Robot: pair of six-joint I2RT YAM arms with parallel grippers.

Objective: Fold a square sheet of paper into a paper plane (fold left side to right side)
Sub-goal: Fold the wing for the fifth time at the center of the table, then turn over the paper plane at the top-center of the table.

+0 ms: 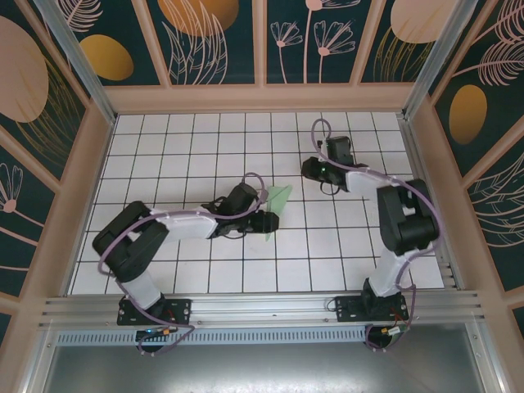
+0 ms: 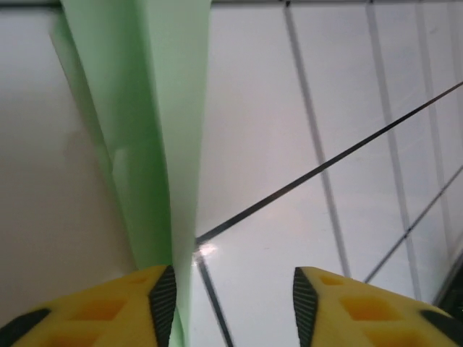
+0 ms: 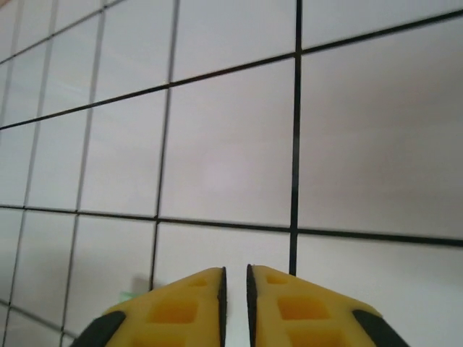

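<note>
Left claw (image 1: 268,221): I'm watching it reaching out over the middle of the table (image 1: 164,164). Its jaws are standing partly apart and gripping nothing.
Paper (image 1: 279,201): it's lying folded mid-table, right at the left claw's tip. Through the left wrist camera I'm seeing it as a long, narrow, pale green strip (image 2: 145,108) with a lengthwise crease, running away from the claw.
Contact: the paper's near end is passing beneath one finger (image 2: 165,296) without touching it. The other finger is standing clear of it.
Right claw (image 1: 309,169): it's sitting near the paper, to its far right, and apart from it. I'm seeing only a thin slit between its pads, with nothing in it and white tiles beyond.
</note>
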